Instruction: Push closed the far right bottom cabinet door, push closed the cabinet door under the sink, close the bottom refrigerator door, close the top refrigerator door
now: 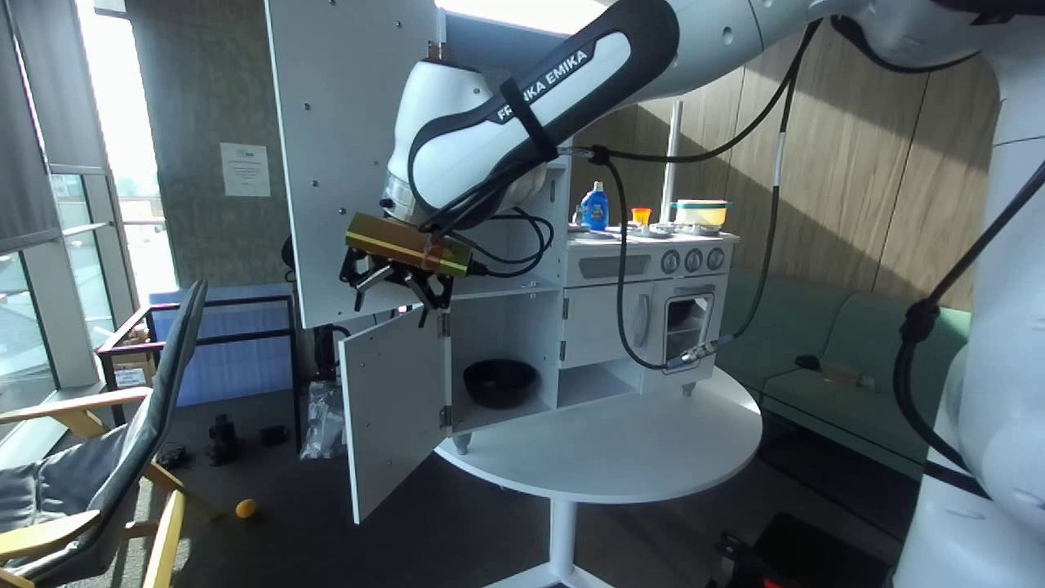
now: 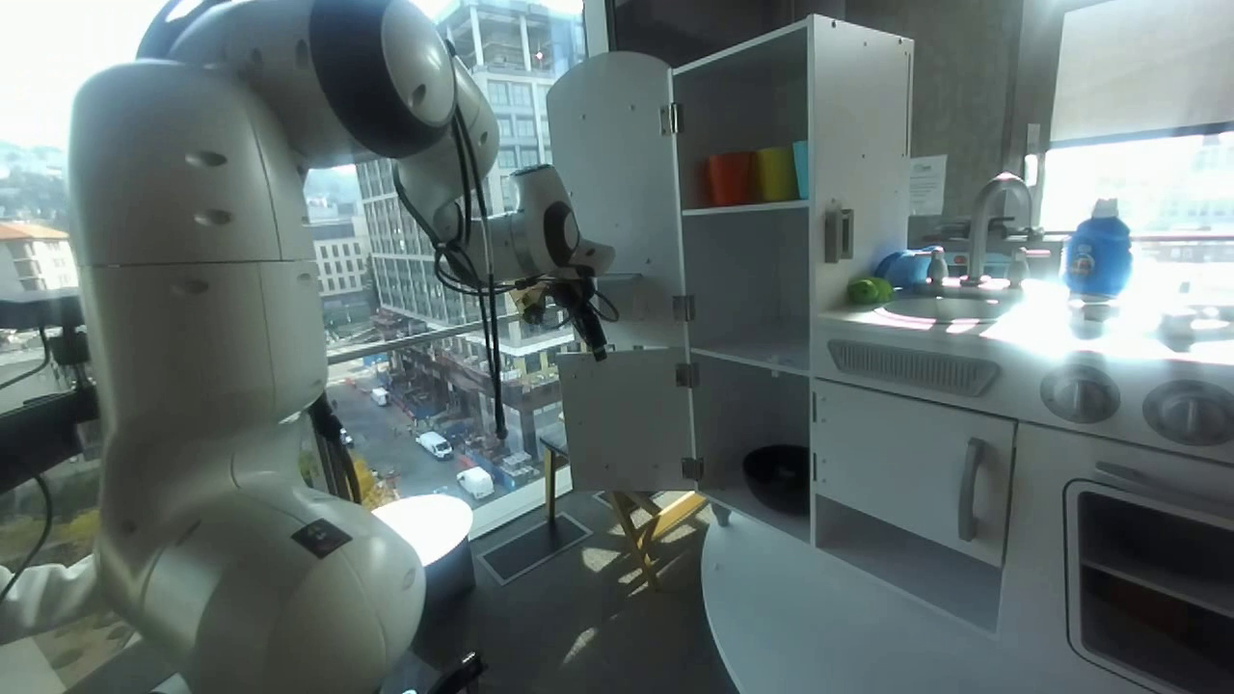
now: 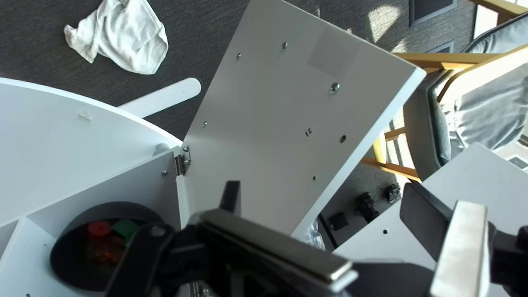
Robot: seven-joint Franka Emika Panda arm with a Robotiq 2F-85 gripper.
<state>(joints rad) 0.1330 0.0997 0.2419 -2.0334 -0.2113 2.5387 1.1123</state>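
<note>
The bottom refrigerator door (image 1: 396,408) stands wide open on its hinges; it shows in an exterior view (image 2: 625,421) and in the wrist view (image 3: 276,111). The top refrigerator door (image 1: 326,106) is also wide open, and it shows in an exterior view (image 2: 617,183). The under-sink cabinet door (image 1: 600,327) looks shut in both exterior views (image 2: 901,467). The far right oven door (image 1: 686,318) looks shut (image 2: 1152,578). My gripper (image 1: 390,314) is open and empty, fingers down, near the bottom door's top edge (image 3: 326,204). I cannot tell whether it touches either door.
A black bowl (image 1: 500,384) with red and green items (image 3: 99,229) sits in the bottom compartment. Cups (image 2: 730,178) stand on an upper shelf. The play kitchen stands on a round white table (image 1: 620,457). A chair (image 1: 139,441) stands beyond the open doors.
</note>
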